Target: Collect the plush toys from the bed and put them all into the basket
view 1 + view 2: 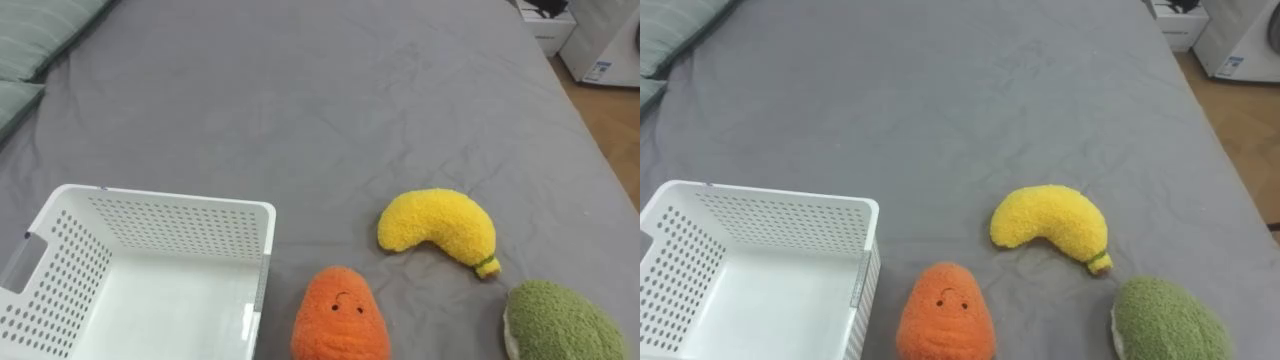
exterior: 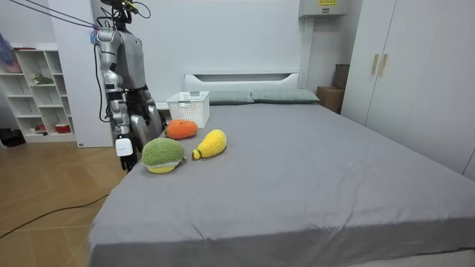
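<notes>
Fuzzy plush toys lay by a perforated white plastic basket [image 1: 150, 215] on the grey bed [image 1: 300, 100].
Right of the basket: orange plush [image 1: 340, 315], curved banana plush [image 1: 440, 228], round green plush [image 1: 560, 322]. In the room view the right hand [image 2: 125, 150] hung by the bed, grip unreadable.

no word or number can be read anywhere. a small blue-and-white label [image 1: 600, 70] sits on the white appliance [image 1: 610, 35] at the far right, its print too small to make out. a yellow sticker [image 2: 324, 2] on the white unit [image 2: 308, 9] high on the far wall is just as unreadable.

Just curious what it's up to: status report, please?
Right hand low beside the bed, off the toys. Orange toy, yellow toy, green toy on bed, outside white basket. Nothing blocks them.
</notes>
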Robot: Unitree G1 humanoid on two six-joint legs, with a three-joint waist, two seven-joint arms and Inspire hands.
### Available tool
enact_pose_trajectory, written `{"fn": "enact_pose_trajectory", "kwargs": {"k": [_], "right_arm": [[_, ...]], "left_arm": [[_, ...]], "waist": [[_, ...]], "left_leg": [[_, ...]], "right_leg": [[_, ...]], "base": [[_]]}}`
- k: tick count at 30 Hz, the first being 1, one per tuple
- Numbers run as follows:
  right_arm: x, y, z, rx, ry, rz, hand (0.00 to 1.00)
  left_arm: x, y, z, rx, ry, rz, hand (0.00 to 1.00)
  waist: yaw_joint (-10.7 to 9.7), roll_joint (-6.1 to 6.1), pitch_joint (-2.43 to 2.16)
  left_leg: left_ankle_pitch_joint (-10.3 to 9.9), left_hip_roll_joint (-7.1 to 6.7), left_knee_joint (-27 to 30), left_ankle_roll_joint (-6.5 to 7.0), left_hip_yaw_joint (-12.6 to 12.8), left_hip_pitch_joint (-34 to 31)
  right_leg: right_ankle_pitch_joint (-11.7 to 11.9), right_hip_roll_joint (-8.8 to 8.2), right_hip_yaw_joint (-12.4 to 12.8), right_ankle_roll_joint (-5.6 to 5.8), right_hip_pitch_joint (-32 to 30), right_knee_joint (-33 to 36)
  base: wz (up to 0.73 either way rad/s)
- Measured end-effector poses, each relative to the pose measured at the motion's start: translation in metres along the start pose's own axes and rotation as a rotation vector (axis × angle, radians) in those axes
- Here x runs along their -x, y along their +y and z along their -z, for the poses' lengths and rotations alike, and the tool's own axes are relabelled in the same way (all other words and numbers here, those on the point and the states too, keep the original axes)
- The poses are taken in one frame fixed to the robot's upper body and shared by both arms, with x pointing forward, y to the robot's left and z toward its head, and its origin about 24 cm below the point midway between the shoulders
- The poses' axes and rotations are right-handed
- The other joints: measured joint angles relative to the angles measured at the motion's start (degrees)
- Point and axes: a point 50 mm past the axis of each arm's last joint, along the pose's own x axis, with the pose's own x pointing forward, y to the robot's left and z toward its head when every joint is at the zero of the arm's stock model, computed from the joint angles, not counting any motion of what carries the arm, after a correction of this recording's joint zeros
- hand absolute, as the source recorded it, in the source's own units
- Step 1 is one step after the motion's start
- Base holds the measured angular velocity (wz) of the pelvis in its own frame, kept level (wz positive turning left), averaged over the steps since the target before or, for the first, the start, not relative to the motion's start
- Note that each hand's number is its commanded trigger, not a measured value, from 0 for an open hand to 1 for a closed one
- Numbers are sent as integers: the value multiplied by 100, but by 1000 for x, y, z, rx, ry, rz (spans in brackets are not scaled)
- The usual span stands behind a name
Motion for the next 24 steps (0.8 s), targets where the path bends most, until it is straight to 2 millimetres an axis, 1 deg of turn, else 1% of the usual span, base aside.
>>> {"fn": "enact_pose_trajectory", "kwargs": {"k": [10,14,19,23,24], "right_arm": [[0,0,0,-42,4,-10,0],[0,0,0,-52,6,2,0],[1,-2,9,-131,31,16,0],[1,-3,12,-209,47,29,0],[1,-4,13,-230,49,35,0]], "left_arm": [[0,0,0,3,-1,0,0],[0,-1,0,3,4,4,0],[1,1,5,4,23,10,0],[1,2,7,25,30,4,0],[1,2,7,28,33,2,0]], "waist": [[-6,10,-3],[-21,10,-13],[-40,42,-19],[-172,15,-23],[-193,-3,-34]], "left_leg": [[-1,4,-7,-1,3,-13],[0,5,-7,-1,3,-5],[0,7,-11,0,6,26],[-2,5,-17,0,6,22],[-1,4,-16,0,7,23]], "right_leg": [[0,4,11,0,-6,-5],[0,5,11,0,2,-3],[0,6,6,-1,28,16],[-1,4,-1,0,17,19],[-1,3,12,1,14,21]], "base": [[0],[0],[0],[0],[0]]}}
